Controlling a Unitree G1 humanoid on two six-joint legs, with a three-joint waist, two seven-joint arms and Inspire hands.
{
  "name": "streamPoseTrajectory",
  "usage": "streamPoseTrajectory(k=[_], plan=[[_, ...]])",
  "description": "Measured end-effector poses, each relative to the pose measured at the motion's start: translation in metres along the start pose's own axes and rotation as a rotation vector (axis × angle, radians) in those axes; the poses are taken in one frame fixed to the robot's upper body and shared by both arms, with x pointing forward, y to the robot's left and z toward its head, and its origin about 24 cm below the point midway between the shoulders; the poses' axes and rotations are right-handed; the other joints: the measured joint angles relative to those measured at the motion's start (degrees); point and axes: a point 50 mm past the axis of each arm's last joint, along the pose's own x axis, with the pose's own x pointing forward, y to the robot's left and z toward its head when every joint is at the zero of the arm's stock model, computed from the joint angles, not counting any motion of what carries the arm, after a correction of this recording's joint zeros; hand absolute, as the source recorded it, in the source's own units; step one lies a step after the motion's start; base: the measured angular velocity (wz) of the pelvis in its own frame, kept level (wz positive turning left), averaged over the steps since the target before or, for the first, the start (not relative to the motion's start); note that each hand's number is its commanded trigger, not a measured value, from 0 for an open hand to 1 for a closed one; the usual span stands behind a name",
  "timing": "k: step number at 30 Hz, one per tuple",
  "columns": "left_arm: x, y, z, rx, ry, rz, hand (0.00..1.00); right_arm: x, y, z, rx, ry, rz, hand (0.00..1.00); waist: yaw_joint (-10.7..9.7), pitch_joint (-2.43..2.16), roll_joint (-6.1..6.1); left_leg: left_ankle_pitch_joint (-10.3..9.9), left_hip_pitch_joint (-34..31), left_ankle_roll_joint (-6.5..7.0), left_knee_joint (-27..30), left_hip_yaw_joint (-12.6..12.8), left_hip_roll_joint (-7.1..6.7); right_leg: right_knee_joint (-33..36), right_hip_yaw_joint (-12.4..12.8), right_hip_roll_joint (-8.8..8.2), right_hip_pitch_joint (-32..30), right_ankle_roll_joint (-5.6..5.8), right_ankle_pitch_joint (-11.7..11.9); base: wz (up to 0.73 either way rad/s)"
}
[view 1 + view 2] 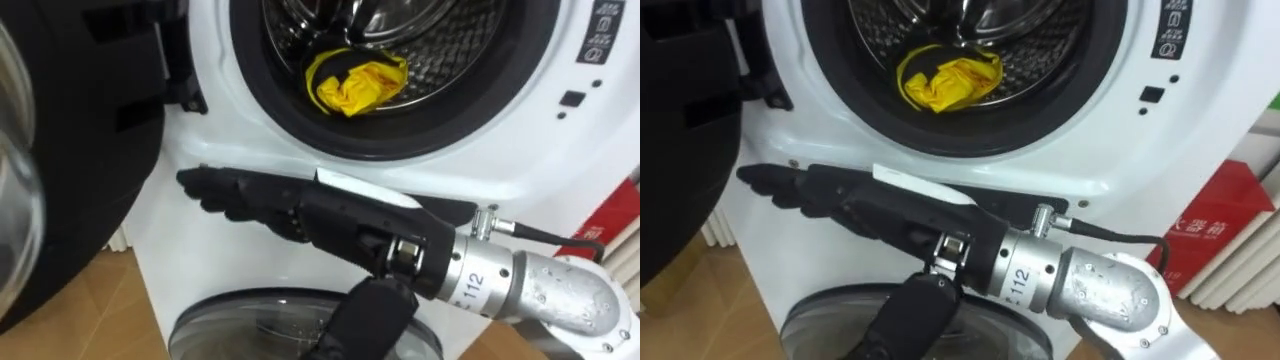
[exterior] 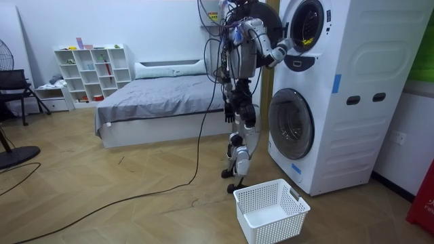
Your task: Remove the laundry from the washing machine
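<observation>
Right hand [image 1: 290, 210] is held flat just below the drum [image 1: 450, 50], fingers straight, nothing grasped. Yellow cloth [image 1: 358, 84] is noted lying inside the drum. Step judged: reach. Next, the hand must be raised into the drum and closed on the cloth.

Up on the head, the stereo pair looks forward and down from close against the front of the upper washing machine [image 1: 230, 150], so the lower arc of its open drum [image 1: 450, 60], yellow garment [image 1: 358, 85] inside, runs along the top of both eye views. The two eyes share nearly everything: the right hand [image 1: 290, 205] stretched across the white panel, and at the bottom edge the glass door [image 1: 230, 320] of the lower machine [image 2: 325, 142]. The right eye catches more of the control panel [image 1: 1170, 35]. The room camera stands well back on the wooden floor [image 2: 102, 183], facing both machines from the robot's right side and taking in most of the robot, the white laundry basket [image 2: 261, 227] and the bed [image 2: 163, 95]. It shares the upper drum and the raised hand with the eyes.
</observation>
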Motion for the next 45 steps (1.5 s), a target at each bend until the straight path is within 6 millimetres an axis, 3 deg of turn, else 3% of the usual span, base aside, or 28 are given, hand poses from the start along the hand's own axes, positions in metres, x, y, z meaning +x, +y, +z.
streamPoseTrajectory(k=[9,14,16,18,19,22,31,37,45], plan=[[0.000,0.000,0.006,-0.026,-0.028,0.000,0.00,0.000,0.000,0.003,0.018,-0.035,0.007,0.00,-0.2,-0.05,-0.11,-0.1,0.3,0.03,-0.5,0.5,0.02,0.1,0.4,-0.02,-0.1,0.06,0.0,-0.02],[0.000,0.000,-0.002,-0.035,-0.011,0.003,0.00,-0.015,-0.021,0.012,-0.035,-0.048,-0.132,0.00,-1.1,-0.05,0.43,-0.1,0.4,0.09,-0.7,0.1,0.03,0.6,0.4,-0.08,0.0,0.06,0.0,0.02],[-0.001,-0.001,-0.011,-0.039,0.013,0.007,0.00,-0.021,-0.029,0.016,-0.053,-0.057,-0.210,0.00,-2.0,0.07,1.16,-0.2,1.3,0.20,-0.6,0.2,0.04,0.9,0.4,-0.13,0.8,0.17,-0.1,0.00],[-0.002,-0.005,-0.019,-0.042,0.032,0.000,0.00,-0.024,-0.033,0.018,-0.063,-0.074,-0.259,0.00,-2.5,-0.22,1.97,-0.4,1.7,0.29,-0.7,0.1,0.10,0.9,0.6,-0.24,1.1,0.32,-0.2,0.00],[-0.003,-0.008,-0.023,-0.045,0.041,-0.007,0.00,-0.027,-0.036,0.020,-0.073,-0.084,-0.290,0.00,-3.0,-0.01,2.58,-0.4,2.2,0.33,-0.7,0.1,0.08,0.9,0.6,-0.42,1.7,0.50,-0.3,0.00],[-0.004,-0.011,-0.029,-0.039,0.056,-0.007,0.00,-0.031,-0.039,0.021,-0.077,-0.096,-0.356,0.00,-3.6,-0.19,3.45,-0.4,2.2,0.52,-0.5,0.3,-0.16,0.8,0.8,-0.68,1.7,0.72,-0.5,-0.01],[-0.004,-0.012,-0.032,-0.033,0.059,0.008,0.00,-0.033,-0.043,0.022,-0.059,-0.139,-0.488,0.00,-3.0,-0.87,3.03,-0.4,2.5,0.53,-0.4,0.5,-0.58,0.4,0.9,-0.58,2.0,0.71,-0.5,0.00],[-0.005,-0.012,-0.034,0.011,0.064,0.014,0.00,-0.034,-0.046,0.022,-0.056,-0.151,-0.557,0.00,-2.8,-0.37,2.33,-0.4,3.1,0.53,-0.4,0.2,-0.74,0.0,0.8,-0.65,2.8,0.84,-0.8,0.02],[-0.005,-0.013,-0.034,0.028,0.072,0.015,0.00,-0.034,-0.048,0.017,-0.030,-0.140,-0.617,0.00,-2.7,-0.32,2.21,-0.5,2.7,0.64,-0.5,-0.4,-0.91,0.0,0.6,-0.72,2.7,1.00,-1.0,0.03]])
